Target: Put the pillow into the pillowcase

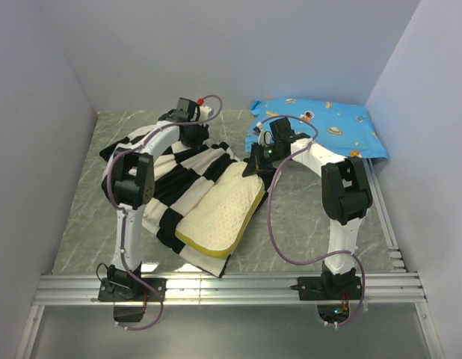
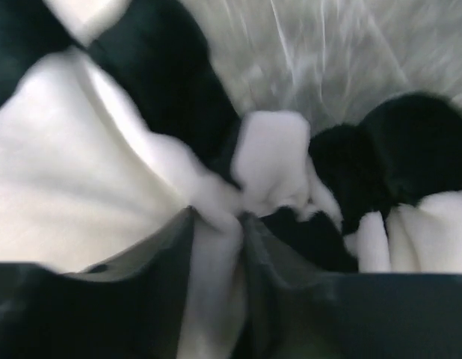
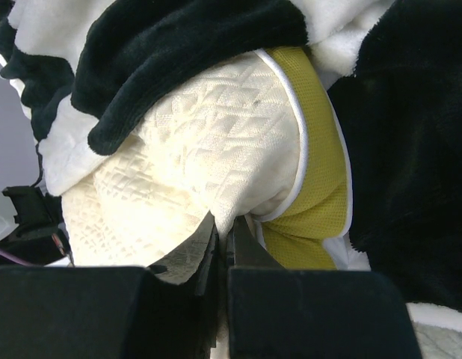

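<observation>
The cream pillow (image 1: 220, 210) with olive-yellow edge lies at the table's middle, its far end under the black and white checkered pillowcase (image 1: 188, 170). My right gripper (image 1: 259, 160) is shut on the pillow's far corner; the wrist view shows cream quilted fabric (image 3: 193, 149) pinched between the jaws (image 3: 226, 224), with the yellow mesh edge (image 3: 313, 187) beside them. My left gripper (image 1: 191, 133) is at the pillowcase's far edge, closing on a white fold of the pillowcase (image 2: 216, 247), as the left wrist view (image 2: 217, 217) shows.
A blue cartoon-print pillow (image 1: 321, 126) lies at the back right, right behind my right arm. White walls close in the left, back and right. An aluminium rail (image 1: 231, 288) runs along the near edge.
</observation>
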You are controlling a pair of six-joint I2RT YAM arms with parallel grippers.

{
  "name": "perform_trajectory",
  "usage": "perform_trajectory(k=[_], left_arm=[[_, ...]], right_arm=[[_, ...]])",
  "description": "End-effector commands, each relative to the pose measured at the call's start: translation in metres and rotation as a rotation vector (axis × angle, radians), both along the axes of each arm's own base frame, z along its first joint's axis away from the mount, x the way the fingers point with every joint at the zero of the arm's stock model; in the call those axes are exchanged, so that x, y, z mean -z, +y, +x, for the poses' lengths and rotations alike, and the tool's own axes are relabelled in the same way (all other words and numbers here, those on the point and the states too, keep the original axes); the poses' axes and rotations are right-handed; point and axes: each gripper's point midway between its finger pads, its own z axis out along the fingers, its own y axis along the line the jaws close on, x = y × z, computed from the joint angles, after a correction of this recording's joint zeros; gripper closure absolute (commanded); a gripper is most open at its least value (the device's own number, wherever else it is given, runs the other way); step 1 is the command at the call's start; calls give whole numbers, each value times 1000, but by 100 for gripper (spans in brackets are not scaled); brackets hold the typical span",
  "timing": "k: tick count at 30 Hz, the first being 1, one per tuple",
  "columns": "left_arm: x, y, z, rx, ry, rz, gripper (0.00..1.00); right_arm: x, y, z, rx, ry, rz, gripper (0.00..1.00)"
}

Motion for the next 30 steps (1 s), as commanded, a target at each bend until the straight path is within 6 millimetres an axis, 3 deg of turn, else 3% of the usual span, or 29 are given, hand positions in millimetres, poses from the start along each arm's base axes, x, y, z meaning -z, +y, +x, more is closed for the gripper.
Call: perform_trajectory(k=[1, 3, 4, 5, 6, 7, 10, 11, 13, 15, 16, 17, 18, 19, 20, 21, 22, 23, 24, 25, 28, 30], left_arm=[[13, -15, -28, 53, 121, -31, 70], [-3, -33, -37, 94, 87, -94, 87], [-14, -57, -49, 147, 78, -143, 89], [-18, -69, -60, 172, 77, -167, 90], [-45, -84, -67, 209, 33, -213, 91], [-59, -113, -80, 258, 15, -260, 91], [-101, -163, -119, 370, 11, -392, 81], [-109, -171, -129, 406, 21, -418, 79], [-120, -171, -136, 394, 38, -437, 64], [-131, -152, -133, 345, 45, -438, 51], [-135, -121, -117, 265, 44, -441, 49], [-129, -97, -115, 195, 72, -435, 46], [-147, -70, -114, 138, 43, -454, 42], [-147, -17, -99, 6, 43, -458, 42], [-135, 13, -105, -65, 79, -445, 42], [-137, 43, -119, -128, 102, -425, 43], [-129, 95, -119, -231, 98, -370, 43], [-118, 121, -129, -286, 127, -341, 44], [-115, 140, -147, -331, 168, -322, 43], [-106, 176, -154, -395, 176, -278, 44], [-79, 210, -186, -464, 271, -231, 45], [-54, 210, -201, -477, 335, -239, 46]], right_arm=[[-23, 9, 22, 0, -98, 38, 100], [-24, 11, 24, 2, -100, 42, 100], [-25, 12, 27, 7, -99, 46, 100], [-25, 13, 28, 11, -98, 47, 100], [-27, 15, 30, 11, -103, 53, 100], [-25, 15, 32, 15, -101, 51, 100], [-25, 19, 36, 19, -100, 53, 100], [-27, 19, 37, 19, -101, 55, 100], [-30, 20, 39, 16, -106, 53, 100], [-33, 19, 36, 5, -106, 55, 100], [-37, 19, 33, 0, -112, 54, 100], [-41, 17, 31, -11, -124, 52, 100], [-42, 15, 24, -20, -109, 44, 100], [-53, 13, 20, -22, -132, 44, 99], [-56, 10, 16, -24, -140, 40, 97], [-57, 7, 11, -22, -150, 29, 99], [-57, 2, 0, -21, -149, 16, 100], [-53, -1, -7, -26, -141, 2, 100], [-42, -3, -27, -44, -100, -12, 100], [-35, -4, -37, -64, -85, -20, 100], [-7, -7, -78, -120, -13, -49, 100], [7, -10, -103, -167, 25, -64, 100]])
